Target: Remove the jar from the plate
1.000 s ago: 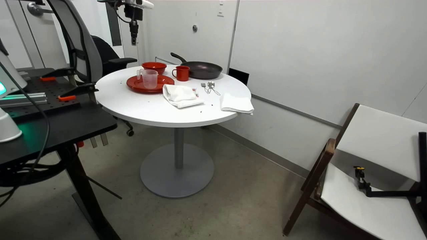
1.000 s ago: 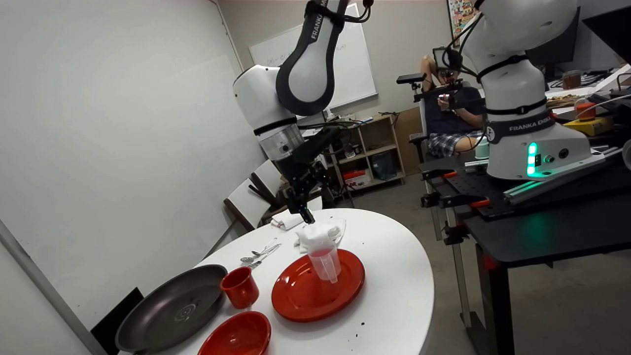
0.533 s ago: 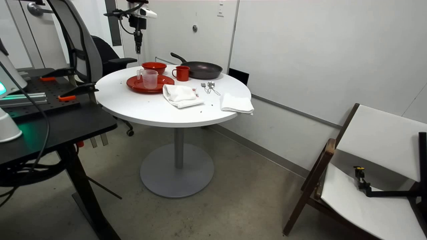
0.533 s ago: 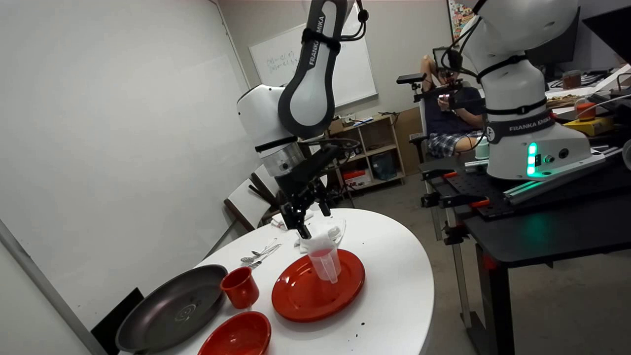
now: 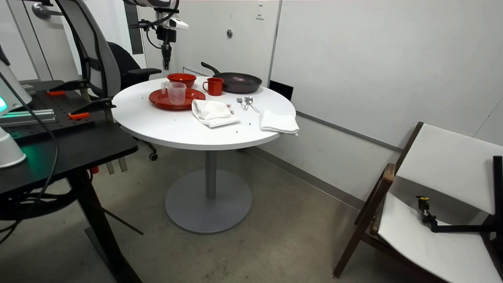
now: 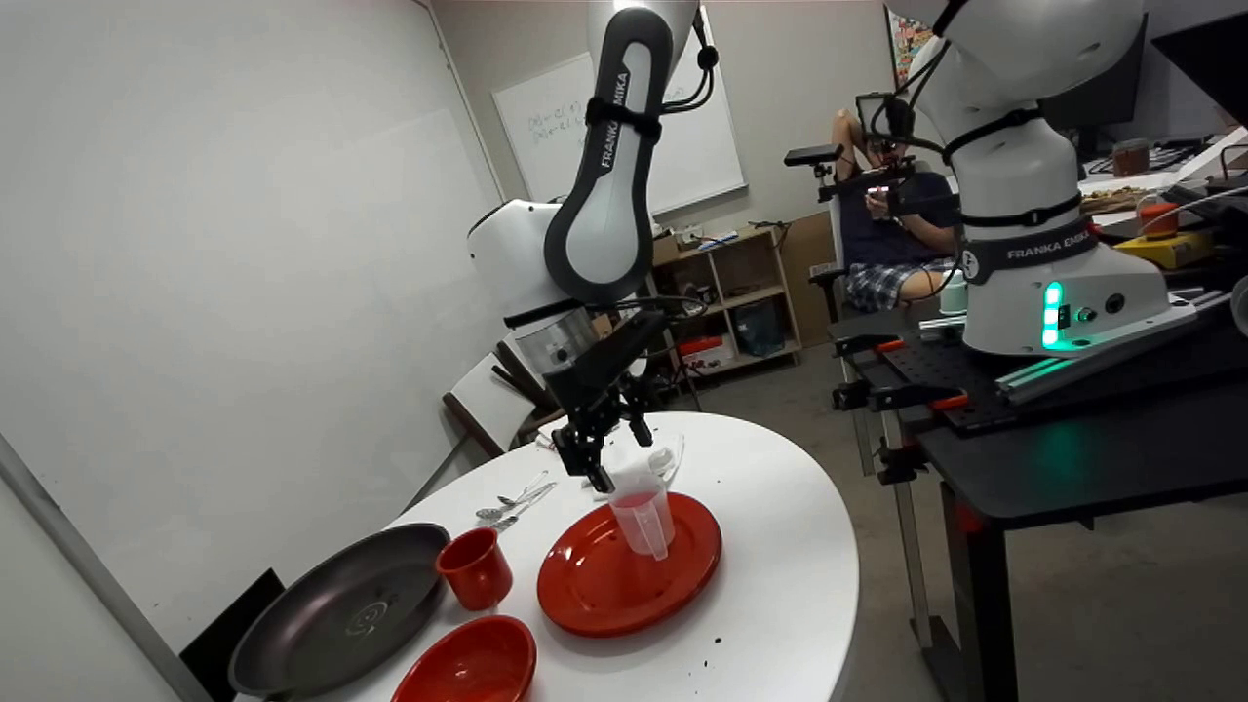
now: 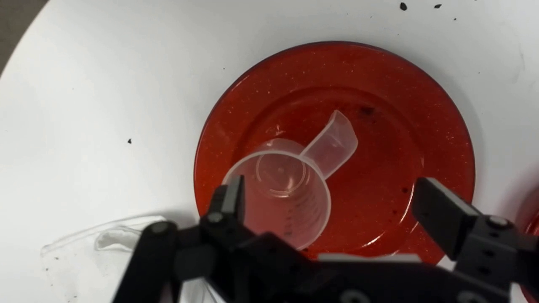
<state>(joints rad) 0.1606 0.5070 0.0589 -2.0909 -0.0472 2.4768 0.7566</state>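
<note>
The jar is a clear plastic measuring jug [image 5: 177,93] with a handle. It stands upright on the flat red plate [image 5: 158,100]; the jug [image 6: 643,526] and plate [image 6: 590,585] also show in an exterior view. My gripper [image 5: 166,67] hangs above the table, pointing down, higher than the jug. It also shows in an exterior view [image 6: 622,463]. In the wrist view my gripper [image 7: 328,181] is open and empty. Its left finger overlaps the left rim of the jug [image 7: 290,206], and its right finger is over the right part of the plate [image 7: 387,160]. No contact is visible.
A red bowl [image 6: 468,663], a red mug [image 6: 475,568] and a black frying pan [image 6: 341,614] stand near the plate. A folded white cloth [image 5: 214,112] lies close to the plate's edge. Spoons [image 5: 248,102] and another cloth [image 5: 278,122] lie on the white round table [image 5: 165,129].
The arm has moved down and my gripper is lower, closer to the jug. In an exterior view it has also shifted a little to the right. The jug and plate have not moved.
</note>
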